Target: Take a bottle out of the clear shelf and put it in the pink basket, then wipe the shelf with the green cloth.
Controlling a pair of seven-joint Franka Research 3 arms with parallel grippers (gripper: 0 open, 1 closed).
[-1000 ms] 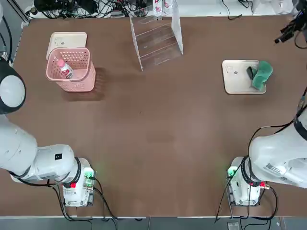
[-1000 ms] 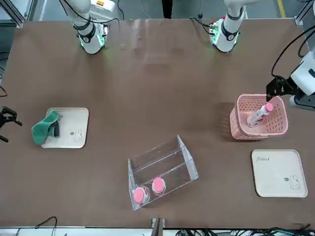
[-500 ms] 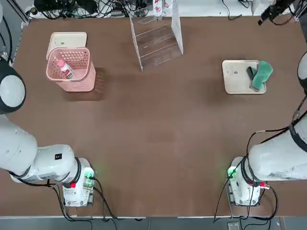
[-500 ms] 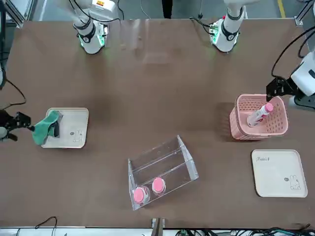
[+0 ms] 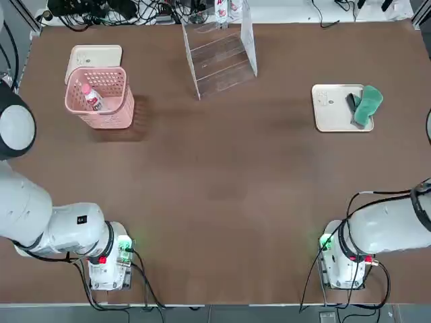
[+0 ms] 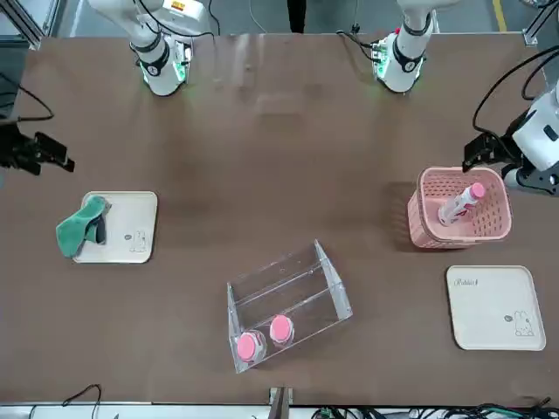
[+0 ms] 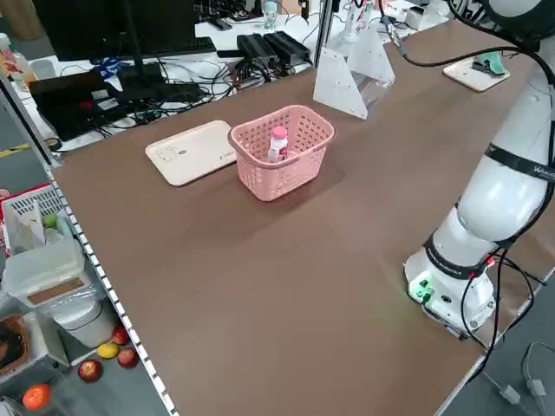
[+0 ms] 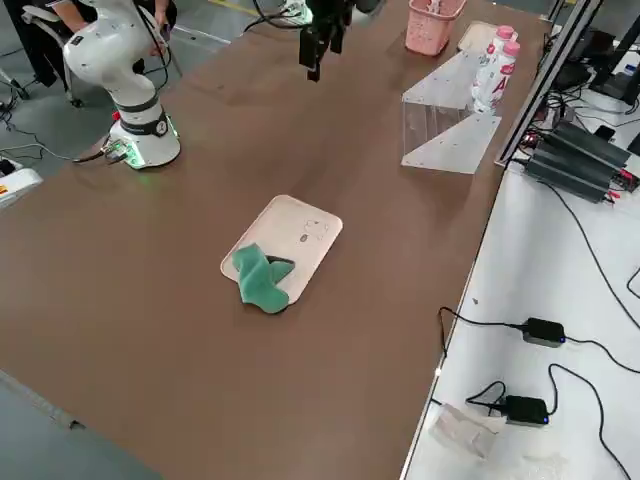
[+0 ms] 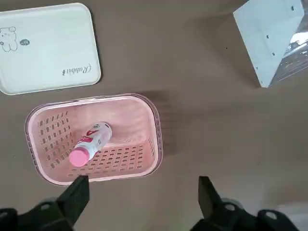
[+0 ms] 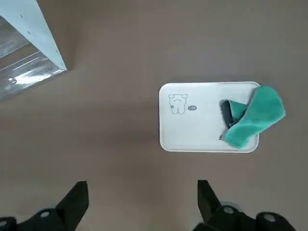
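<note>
A bottle [image 5: 91,97] with a pink cap lies slanted inside the pink basket [image 5: 108,118] at the far left. High above the basket hangs my left gripper [image 9: 142,202], open and empty, looking down on the bottle [image 9: 89,143]. The clear shelf [image 5: 219,57] stands at the table's far edge with two pink-capped bottles [image 6: 249,346] in it. The green cloth [image 5: 367,104] lies bunched on the outer end of a cream tray [image 5: 333,108] at the right. My right gripper [image 10: 142,202] hovers open well above that tray, touching nothing.
A second cream tray [image 5: 94,54] lies flat just beyond the pink basket. Cables and power boxes run along the bench behind the shelf. Both arm bases [image 5: 108,259] stand at the near edge.
My right gripper has climbed away from the cloth's side to a higher spot over the table. The left gripper has shifted only slightly. Bottle, basket, shelf and cloth stayed put.
</note>
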